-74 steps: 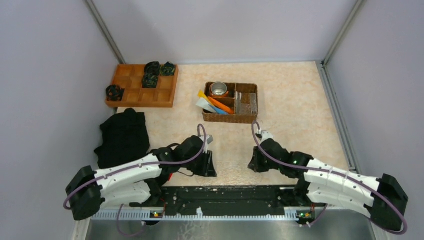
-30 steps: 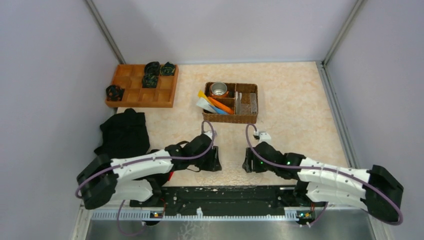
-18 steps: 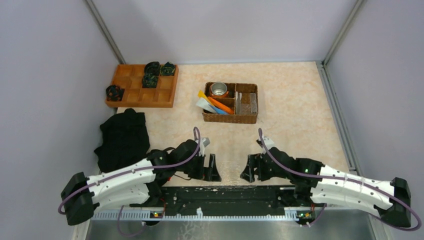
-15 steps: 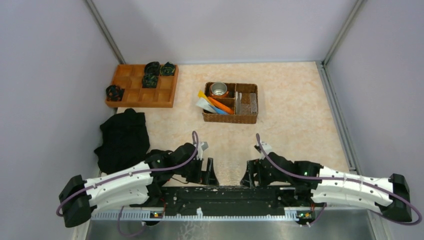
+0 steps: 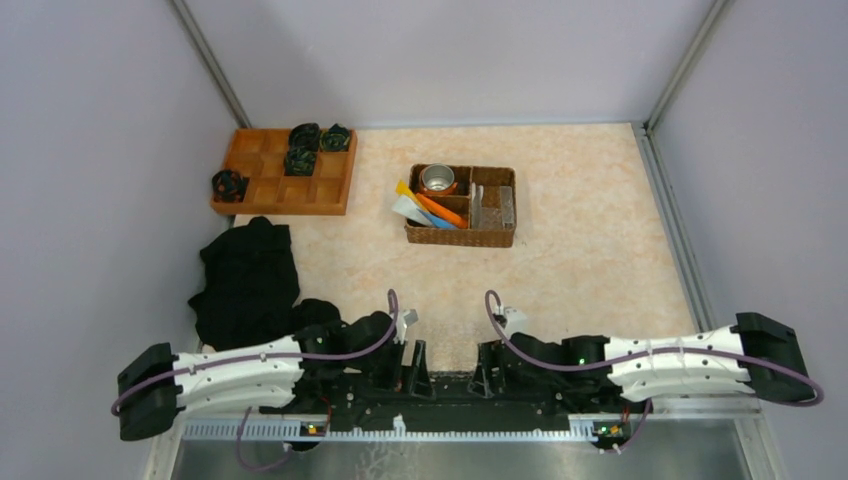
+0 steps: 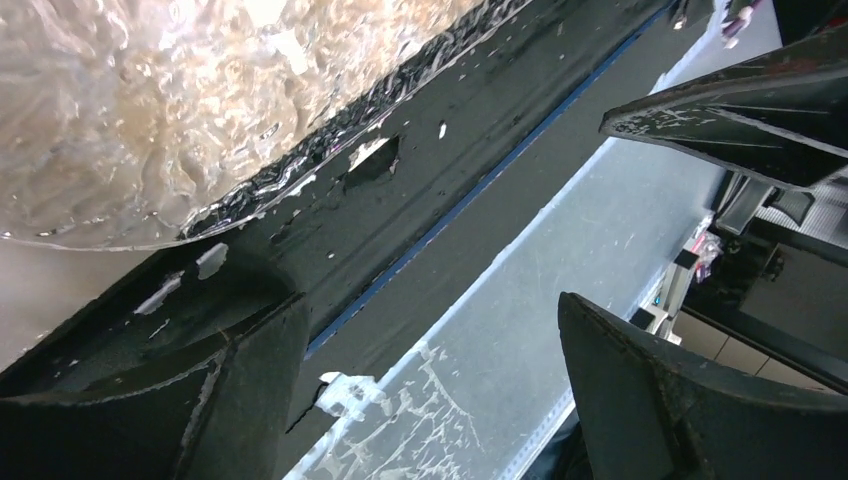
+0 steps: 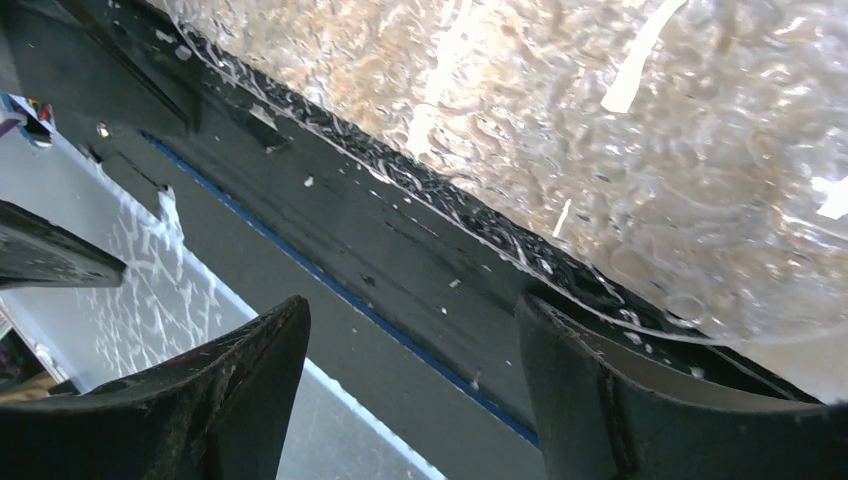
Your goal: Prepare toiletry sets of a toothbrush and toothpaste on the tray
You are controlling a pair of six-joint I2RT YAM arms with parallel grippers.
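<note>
Left gripper (image 6: 430, 310): jaws stand wide apart, with nothing between them; it lies low at the near edge of the table (image 5: 590, 250) and points toward the middle.
Right gripper (image 7: 412, 303): jaws also wide and holding nothing; it lies low at the near edge and faces the left gripper.
Between the grippers: a small gap, so the two do not touch.
Under the fingers: the black base plate (image 6: 420, 190) and, nearer to the arm bases, a pale metal strip (image 6: 560, 270).
Tray (image 7: 620, 150): clear, bumpy plastic, flat on the table. Its near rim lies over the edge of the black base plate, just beyond both grippers.
Right finger (image 7: 640, 400) and tray: the fingertip is just beside the rim; I cannot tell if it touches.
Left finger (image 6: 200, 400) and tray: near the rim, but apart from it.
On the tray: a pale streak shows in the right wrist view; perhaps it is only a reflection.
Tubes (image 5: 430, 210): orange, yellow, blue and white ones, all in the left part of the wicker basket (image 5: 460, 238), well apart from the tray.
Toothbrushes: too small in the top view to find for sure.
Steel cup (image 5: 437, 179): upright in the far left compartment of the basket.
Black cloth (image 5: 245, 275): crumpled on the table, beside the left arm.
Orange wooden compartment tray (image 5: 270, 190): at the far left, with dark rolled items (image 5: 303, 135) in some cells.
</note>
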